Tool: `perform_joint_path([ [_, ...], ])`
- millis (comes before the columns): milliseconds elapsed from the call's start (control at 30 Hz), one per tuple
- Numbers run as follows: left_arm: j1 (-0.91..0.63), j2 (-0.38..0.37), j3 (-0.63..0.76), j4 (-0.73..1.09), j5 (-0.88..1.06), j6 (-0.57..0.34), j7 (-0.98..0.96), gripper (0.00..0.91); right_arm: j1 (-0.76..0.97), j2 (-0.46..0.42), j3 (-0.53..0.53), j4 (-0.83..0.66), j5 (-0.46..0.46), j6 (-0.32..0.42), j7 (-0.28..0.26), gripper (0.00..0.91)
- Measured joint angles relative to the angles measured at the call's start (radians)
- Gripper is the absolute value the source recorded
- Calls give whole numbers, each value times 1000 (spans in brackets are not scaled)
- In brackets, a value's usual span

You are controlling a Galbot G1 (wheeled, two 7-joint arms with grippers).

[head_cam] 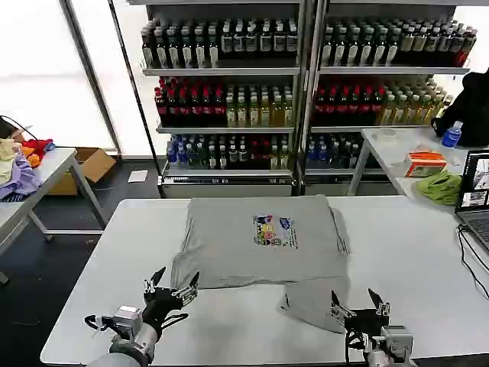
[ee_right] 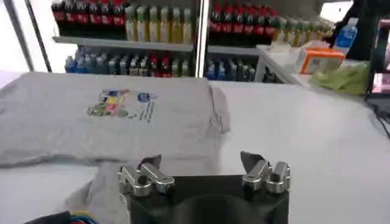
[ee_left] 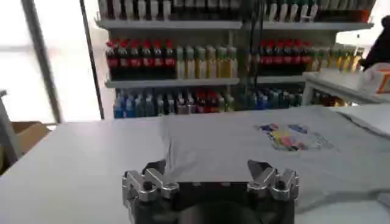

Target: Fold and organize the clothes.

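Left pincer [ee_left: 210, 176] spread wide before grey shirt [ee_left: 244, 149] on white table [ee_left: 67, 164].

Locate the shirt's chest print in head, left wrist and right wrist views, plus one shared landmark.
Head view: chest print on the upper middle of the grey shirt, mid-table.
Left wrist view: print on the shirt beyond the left gripper, jaws open.
Right wrist view: print beyond the right gripper, jaws open.
Shared landmark: bottle shelves behind the table.

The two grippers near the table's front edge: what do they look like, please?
The left gripper has thin dark pointed fingers on a black body, with a silver-grey wrist block and black cables. The right gripper looks alike, with a grey block behind it. In the wrist views, silver metal knuckles sit on a black housing.
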Motion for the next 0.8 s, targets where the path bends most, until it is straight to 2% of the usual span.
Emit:
perform_joint_path([
  [800, -87, 26, 17, 147, -31, 28, 7, 907, 5, 80, -50, -78, -17, -4, 15, 907],
])
